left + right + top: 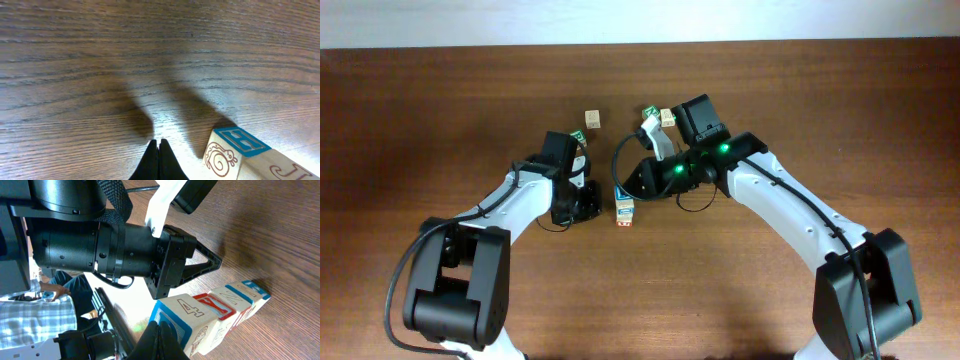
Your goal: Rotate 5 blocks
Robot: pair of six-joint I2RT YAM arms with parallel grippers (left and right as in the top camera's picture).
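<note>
Left hand [158,146] closed beside blocks [220,308]

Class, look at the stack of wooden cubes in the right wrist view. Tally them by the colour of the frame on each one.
Blue-framed cubes: 3
Red-framed cube: 1
Total showing: 4

The tabletop [440,100] is being viewed from straight above, at a distance, with the left arm [510,205] and the right arm [790,205] being taken in. The wood is being looked at from very close by the left wrist camera, past its own fingers [151,164]. The right wrist view is being taken low and rolled sideways. The stack of blocks [625,208] is being shared by all three views.
</note>
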